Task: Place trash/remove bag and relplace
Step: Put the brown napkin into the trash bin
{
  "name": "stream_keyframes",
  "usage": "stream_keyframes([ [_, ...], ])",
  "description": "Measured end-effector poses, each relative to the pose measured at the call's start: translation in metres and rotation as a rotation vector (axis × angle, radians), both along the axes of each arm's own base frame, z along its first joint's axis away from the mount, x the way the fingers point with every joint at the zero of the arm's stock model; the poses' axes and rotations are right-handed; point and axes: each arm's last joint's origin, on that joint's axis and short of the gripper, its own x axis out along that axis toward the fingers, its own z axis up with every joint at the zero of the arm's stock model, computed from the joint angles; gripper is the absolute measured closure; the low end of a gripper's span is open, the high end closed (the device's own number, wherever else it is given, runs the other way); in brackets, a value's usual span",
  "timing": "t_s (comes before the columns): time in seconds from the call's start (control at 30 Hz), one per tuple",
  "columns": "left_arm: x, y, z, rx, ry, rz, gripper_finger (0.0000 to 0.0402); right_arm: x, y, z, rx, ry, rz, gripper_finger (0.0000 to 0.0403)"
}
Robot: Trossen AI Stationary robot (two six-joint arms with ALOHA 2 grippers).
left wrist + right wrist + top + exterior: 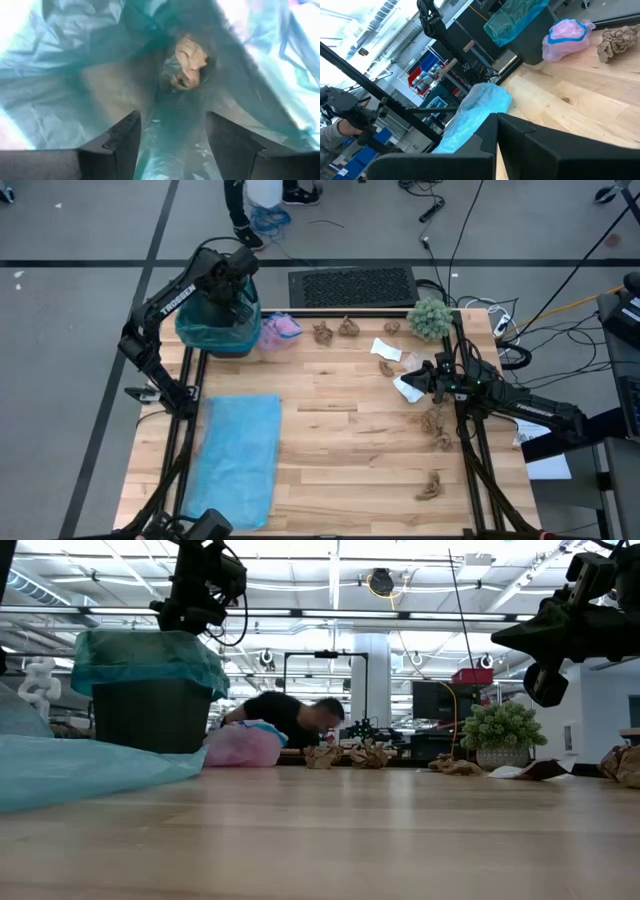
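Observation:
A dark trash bin (218, 320) lined with a teal bag (145, 655) stands at the table's far left. My left gripper (172, 120) hovers open over its mouth, and one brown paper wad (187, 62) lies deep inside the bag. My right gripper (496, 120) is shut and empty, raised above the table's right side (540, 690), beside a white scrap (408, 387). Brown wads (322, 332) (435, 420) (432, 485), another white scrap (385, 350) and the lilac-pink piece (280, 330) lie on the table.
A flat light-blue bag (240, 455) lies along the table's near left. A potted green plant (430, 318) sits at the far right edge. A person (285, 720) bends down beyond the far edge. Bare wood (350, 440) spreads across the table's middle.

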Motion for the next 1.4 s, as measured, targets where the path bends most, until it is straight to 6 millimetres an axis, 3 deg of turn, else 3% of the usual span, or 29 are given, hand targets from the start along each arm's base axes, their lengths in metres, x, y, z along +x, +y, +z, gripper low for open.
stream_keyframes([
  [0.17, 0.004, -0.003, 0.024, 0.052, -0.093, -0.021, 0.0180, 0.000, 0.000, 0.000, 0.000, 0.000, 0.000, 0.0403],
  [0.33, 0.023, -0.013, 0.056, 0.105, -0.344, -0.119, 0.0180, 0.000, 0.000, 0.000, 0.000, 0.000, 0.000, 0.0403],
  [0.47, 0.045, -0.023, 0.076, 0.130, -0.587, -0.252, 0.0180, 0.000, 0.000, 0.000, 0.000, 0.000, 0.001, 0.0403],
  [0.6, 0.079, -0.036, 0.078, 0.120, -0.733, -0.408, 0.0180, 0.000, 0.000, 0.000, 0.000, 0.000, 0.000, 0.0403],
  [0.8, 0.132, -0.035, 0.045, 0.058, -0.720, -0.482, 0.0180, 0.000, 0.000, 0.000, 0.000, 0.000, 0.000, 0.0403],
  [1.07, 0.194, -0.017, -0.035, -0.007, -0.533, -0.526, 0.0180, 0.000, 0.000, 0.000, 0.000, 0.000, 0.000, 0.0403],
  [1.23, 0.216, -0.002, -0.078, 0.090, -0.346, -0.628, 0.0180, 0.000, 0.000, 0.000, 0.000, -0.001, 0.001, 0.0403],
  [1.4, 0.227, 0.006, -0.105, 0.049, -0.342, -0.666, 0.0180, 0.000, 0.000, 0.000, 0.000, 0.000, 0.000, 0.0403],
])
